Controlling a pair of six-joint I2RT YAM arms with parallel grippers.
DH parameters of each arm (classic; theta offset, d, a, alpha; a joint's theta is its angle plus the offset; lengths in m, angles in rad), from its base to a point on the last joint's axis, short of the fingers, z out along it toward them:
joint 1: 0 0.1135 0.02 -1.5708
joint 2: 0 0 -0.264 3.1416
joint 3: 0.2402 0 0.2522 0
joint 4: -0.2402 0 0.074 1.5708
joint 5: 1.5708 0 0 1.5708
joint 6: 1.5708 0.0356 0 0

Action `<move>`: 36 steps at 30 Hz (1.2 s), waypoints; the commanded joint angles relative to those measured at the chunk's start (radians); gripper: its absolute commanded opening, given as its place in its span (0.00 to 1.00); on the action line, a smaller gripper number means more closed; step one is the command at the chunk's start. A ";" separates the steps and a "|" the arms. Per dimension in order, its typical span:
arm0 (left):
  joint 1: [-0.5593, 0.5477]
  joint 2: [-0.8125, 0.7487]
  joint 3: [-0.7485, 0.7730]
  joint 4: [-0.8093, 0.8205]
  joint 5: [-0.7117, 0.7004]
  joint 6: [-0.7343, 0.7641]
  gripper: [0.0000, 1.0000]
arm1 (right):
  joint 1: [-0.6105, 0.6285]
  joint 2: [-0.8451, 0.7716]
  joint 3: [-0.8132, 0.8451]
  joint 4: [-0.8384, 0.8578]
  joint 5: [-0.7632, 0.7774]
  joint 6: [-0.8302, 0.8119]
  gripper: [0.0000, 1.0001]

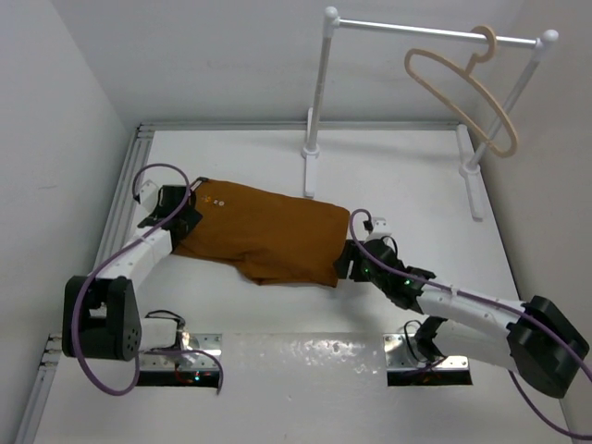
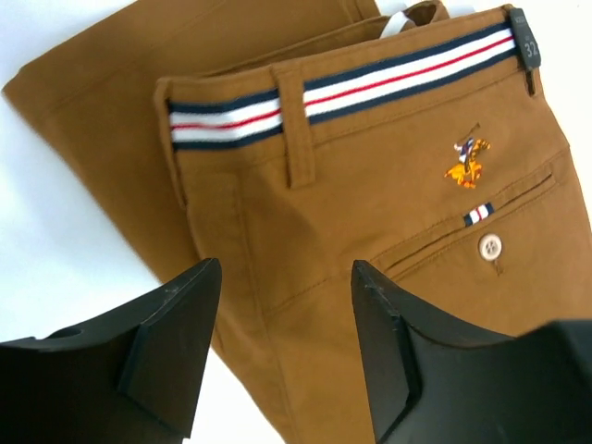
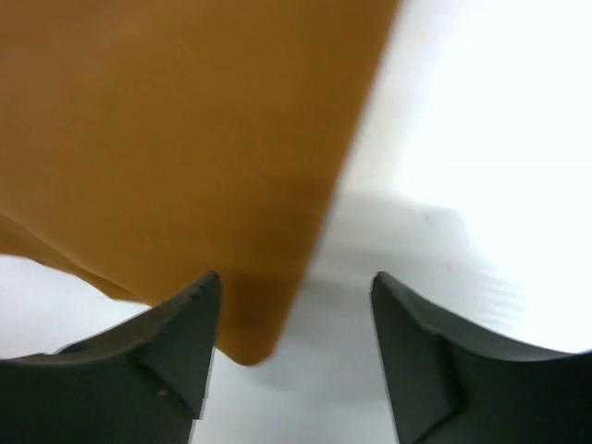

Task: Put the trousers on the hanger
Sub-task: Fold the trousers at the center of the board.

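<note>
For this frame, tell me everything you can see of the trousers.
The trousers are rust-brown woven cloth, folded and lying flat on the white table. The waist end lies left, showing a navy, white and red striped band, belt loops, a small embroidered emblem and a buttoned back pocket. Open left jaws hover over the waist; open right jaws straddle the fold's corner. Contact cannot be told.

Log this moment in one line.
trousers: folded on table | hanger: empty, on rail | left fingers: open over waistband | right fingers: open at opposite corner
</note>
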 commanded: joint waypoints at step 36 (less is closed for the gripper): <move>-0.032 -0.379 -0.162 0.149 0.069 -0.075 0.00 | -0.046 -0.053 -0.117 -0.064 0.080 0.031 0.00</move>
